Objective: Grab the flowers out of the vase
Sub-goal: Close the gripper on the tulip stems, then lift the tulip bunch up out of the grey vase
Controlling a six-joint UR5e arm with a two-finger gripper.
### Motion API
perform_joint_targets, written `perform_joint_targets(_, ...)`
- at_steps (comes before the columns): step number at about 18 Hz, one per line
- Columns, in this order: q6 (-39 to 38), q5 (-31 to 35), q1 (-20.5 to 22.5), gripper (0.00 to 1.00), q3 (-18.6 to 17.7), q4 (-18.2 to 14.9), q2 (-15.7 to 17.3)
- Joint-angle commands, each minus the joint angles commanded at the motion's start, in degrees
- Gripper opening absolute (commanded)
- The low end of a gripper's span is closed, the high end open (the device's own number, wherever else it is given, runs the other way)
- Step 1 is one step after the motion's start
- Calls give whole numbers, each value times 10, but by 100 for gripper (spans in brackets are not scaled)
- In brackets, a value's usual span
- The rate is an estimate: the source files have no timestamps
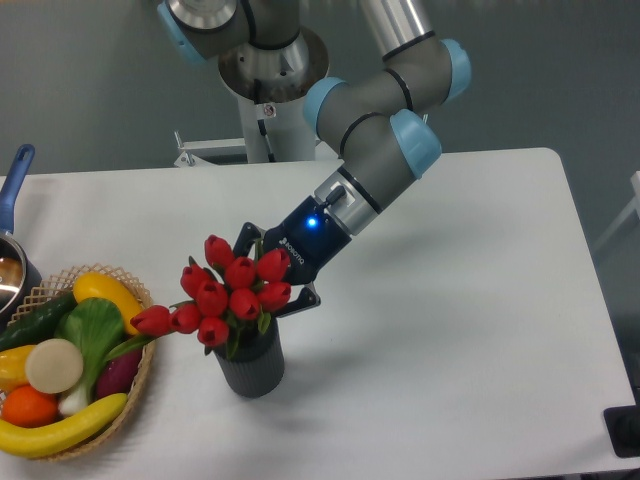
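1. Flowers (pixel 225 300): a tied bunch of red tulip buds with green leaves, standing in the vase (pixel 251 366), heads spread above its rim and tipped toward the side away from the arm. One bud juts out sideways, reaching toward the wicker basket (pixel 140 385).
2. Pincer (pixel 277 282): pushed into the bunch from behind and just above the vase. One dark finger shows beside the top buds, the other beside the lower ones (the tips themselves are lost among the buds). The fingers appear to bracket the bunch, but whether they are pressed home on the stems I cannot tell.
3. Step in hand, as I judge it: lifting the bouquet out of the vase. The stems are in the vase and nothing is lifted clear yet.
4. Next move calls for carrying on the straight pull up along the vase's axis, so the stems slide out without dragging the vase over or across the worktop (pixel 460 340).
5. Risk: the vase looks light and narrow; a slanted pull could tip it.
6. Containers: the vase, dark grey and ribbed, holds only the flowers. The wicker basket, beside the vase opposite the arm, holds a banana, an orange, a cucumber, a leafy green and a pale round item.
7. A blue-handled pot (pixel 12 255) sits beyond the basket, far from the vase.
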Motion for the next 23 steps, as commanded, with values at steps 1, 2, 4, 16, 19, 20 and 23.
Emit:
perform_joint_targets(1,-4,0,2,40,1,0,3)
perform_joint_targets(2,-8,-4,3,40,4,0,4)
perform_joint_targets(4,-20,-25,4,40,12,0,7)
perform_joint_targets(16,-85,-39,11,38,60,0,26)
perform_joint_targets(19,-104,-39,16,38,61,0,40)
perform_joint_targets(20,-108,-39,17,38,61,0,43)
perform_joint_targets(23,-121,-39,25,37,64,0,54)
